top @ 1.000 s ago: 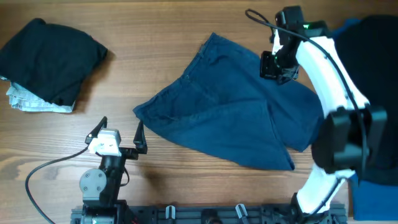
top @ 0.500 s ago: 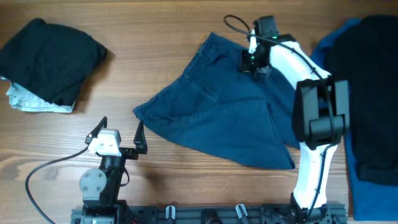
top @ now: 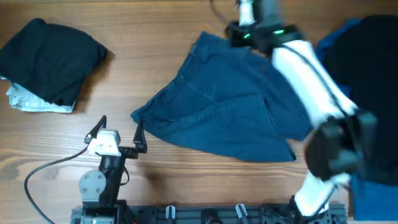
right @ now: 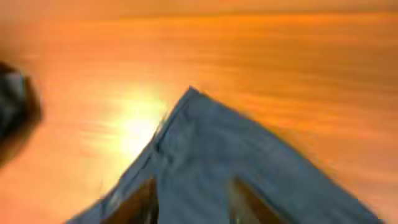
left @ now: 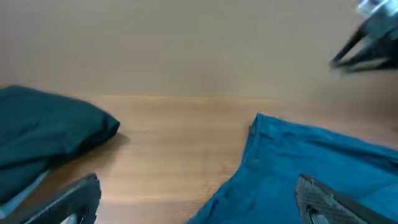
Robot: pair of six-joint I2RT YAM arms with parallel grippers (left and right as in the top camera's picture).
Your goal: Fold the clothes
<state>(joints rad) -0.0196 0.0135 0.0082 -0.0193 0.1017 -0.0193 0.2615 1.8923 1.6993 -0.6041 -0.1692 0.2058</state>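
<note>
Though blurry, right hand [right: 194, 183] over the far corner of the navy garment [top: 230, 106], fingers [right: 142, 202] partly spread.

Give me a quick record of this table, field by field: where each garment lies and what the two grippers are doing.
centre: navy-blue garment, spread loosely on the table, not neatly folded
far left: black folded garment lying on a pale grey-white piece
right edge: black garment over a royal blue garment
left gripper: open, empty, at the front, close to the navy-blue garment's left corner
right gripper: at the navy-blue garment's far corner, fingers parted; view blurred, no grip visible
</note>
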